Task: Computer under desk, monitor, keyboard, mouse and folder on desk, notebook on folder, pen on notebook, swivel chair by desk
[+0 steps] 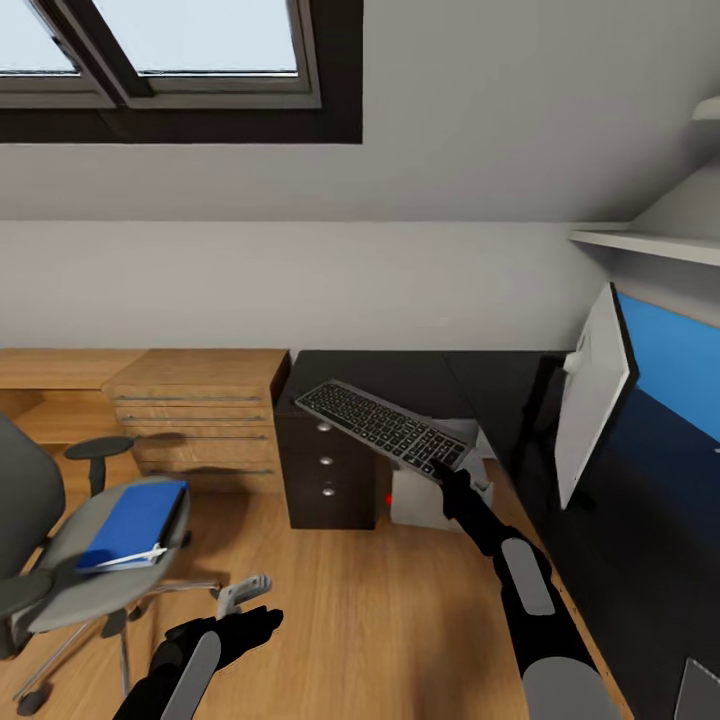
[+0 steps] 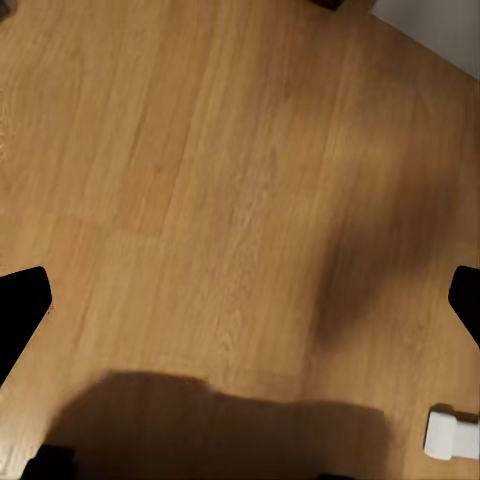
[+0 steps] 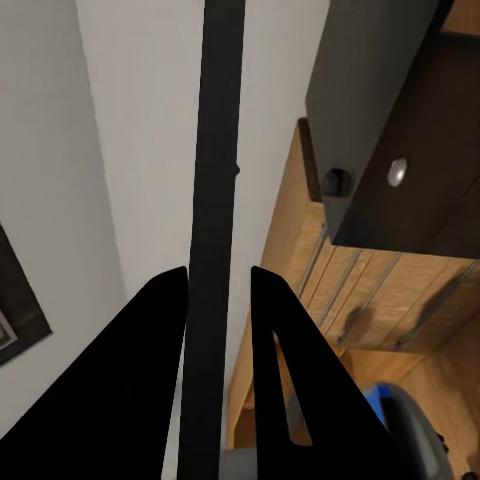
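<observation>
Wooden floor (image 1: pixel 360 590) runs beneath a sloped white wall with a dark-framed window (image 1: pixel 180 60), and a black desk (image 1: pixel 520 400) stands as the landmark for everything else. On the desk's right-hand part, the monitor (image 1: pixel 600 400) stands upright with its pale back turned to the room and its blue screen facing away. Held in the air above the desk's front edge is the keyboard (image 1: pixel 385 425), tilted, its near corner pinched by the right gripper (image 1: pixel 445 472); in the right wrist view the keyboard (image 3: pixel 215 200) shows edge-on as a thin dark bar, the two fingers (image 3: pixel 160 360) pressed against it from both sides. Below the keyboard, against the desk's drawer unit (image 1: pixel 325 470), sits a pale box that looks like the computer (image 1: pixel 420 495), partly hidden. Beside the desk, away from the monitor, stands a light wooden dresser (image 1: pixel 200 415). Well apart from the desk, across the floor, the swivel chair (image 1: pixel 60 560) carries the blue folder (image 1: pixel 135 520) on its seat, with a thin white item on the folder's near edge, too small to name. The left gripper (image 1: pixel 235 625) hangs low over the floor, near the chair and far from the desk; in the left wrist view its fingertips (image 2: pixel 20 310) sit spread wide at the frame's edges with bare floor (image 2: pixel 220 200) between them
</observation>
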